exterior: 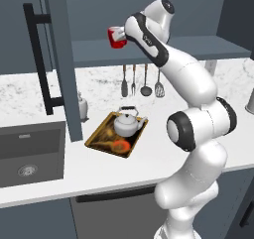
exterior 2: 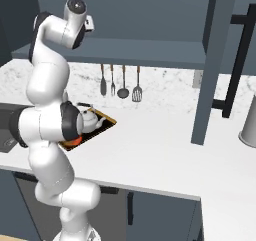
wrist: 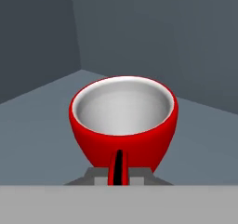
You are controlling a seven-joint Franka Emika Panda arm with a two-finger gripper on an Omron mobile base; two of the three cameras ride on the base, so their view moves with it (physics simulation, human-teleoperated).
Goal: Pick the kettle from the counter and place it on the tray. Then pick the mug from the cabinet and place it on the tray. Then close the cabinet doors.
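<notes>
The tool (wrist: 118,177) is closed narrow on the handle of the mug (exterior: 117,36), which stands upright on the cabinet (exterior: 198,47) shelf. The kettle (exterior: 127,124) sits on the tray (exterior: 99,136) on the table (exterior: 149,153), beside the sink (exterior: 30,153).

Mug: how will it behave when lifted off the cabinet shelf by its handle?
The mug looks rigid and glossy, so probably slippery. It appears empty, so likely light. The gripper is shut on its thin handle only, so the bowl may swing or tilt about that pinch.
</notes>
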